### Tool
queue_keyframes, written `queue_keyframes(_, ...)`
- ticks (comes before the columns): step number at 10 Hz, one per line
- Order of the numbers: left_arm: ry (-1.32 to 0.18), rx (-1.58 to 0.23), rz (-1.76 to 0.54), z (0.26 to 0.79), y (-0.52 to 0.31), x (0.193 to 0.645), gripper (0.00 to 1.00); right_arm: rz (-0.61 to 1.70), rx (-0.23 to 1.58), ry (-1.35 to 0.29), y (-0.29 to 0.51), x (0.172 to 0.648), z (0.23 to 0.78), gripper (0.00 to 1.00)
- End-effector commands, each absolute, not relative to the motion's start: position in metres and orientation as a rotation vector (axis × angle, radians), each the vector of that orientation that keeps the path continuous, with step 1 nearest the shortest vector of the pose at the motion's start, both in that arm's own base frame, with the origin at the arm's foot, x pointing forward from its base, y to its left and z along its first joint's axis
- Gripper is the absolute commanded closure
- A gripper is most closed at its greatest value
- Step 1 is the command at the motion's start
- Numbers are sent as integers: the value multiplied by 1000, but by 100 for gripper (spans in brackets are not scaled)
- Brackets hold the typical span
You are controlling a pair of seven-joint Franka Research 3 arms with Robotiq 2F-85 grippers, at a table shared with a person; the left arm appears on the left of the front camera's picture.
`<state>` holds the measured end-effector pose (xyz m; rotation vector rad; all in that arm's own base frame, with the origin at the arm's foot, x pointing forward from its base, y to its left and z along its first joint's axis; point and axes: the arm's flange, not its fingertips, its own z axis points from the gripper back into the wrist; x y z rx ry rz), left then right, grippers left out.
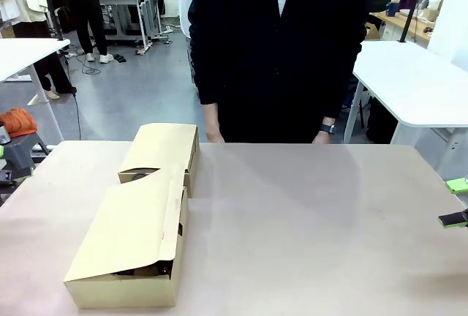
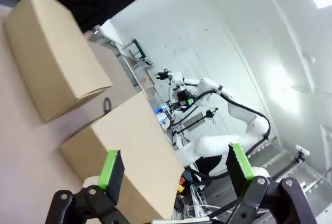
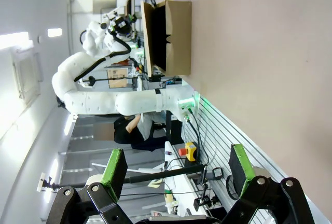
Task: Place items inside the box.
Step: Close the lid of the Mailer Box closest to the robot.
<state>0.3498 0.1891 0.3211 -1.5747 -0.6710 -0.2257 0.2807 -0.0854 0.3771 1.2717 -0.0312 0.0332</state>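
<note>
On the table's (image 1: 292, 221) left half, front view, sit two tan cardboard boxes. Near box (image 1: 131, 246) has its flap down over the top, tilted, with a dark gap along the front edge. Something black (image 1: 162, 267) shows in that gap at the right corner; can't tell what it is. Far box (image 1: 162, 155) is just behind it, lid closed, touching or nearly so. A dark opening on its near end (image 1: 139, 174) shows something dark, unidentifiable. No pouch or knife can be made out loose on the table; contents of both boxes are otherwise hidden.

Right gripper (image 1: 457, 202) sits at the right edge of the front view, mostly cut off, just green pads and a black finger showing, well above the table. Right wrist view: right gripper (image 3: 176, 175) has fingers spread wide, nothing between them, pointing across the table toward the boxes (image 3: 168, 32) well away.

Left wrist view: left gripper (image 2: 174, 169) also has fingers apart, holding nothing, hovering just beside the near box (image 2: 129, 151), far box (image 2: 52, 58) beyond.

Person (image 1: 278, 53) stands at the far edge in dark clothing, both hands (image 1: 322, 138) at the table edge, largely hidden behind it, watch on one wrist.
</note>
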Motion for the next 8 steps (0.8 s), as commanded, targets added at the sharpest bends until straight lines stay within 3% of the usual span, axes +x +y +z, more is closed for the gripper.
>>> queue_keyframes(1, -733, -1594, -355, 341, 187, 337, 0, 18, 1285, -33, -84, 281, 381, 0)
queue_keyframes(8, -733, -1594, -355, 341, 187, 337, 0, 18, 1285, -33, -84, 281, 381, 0)
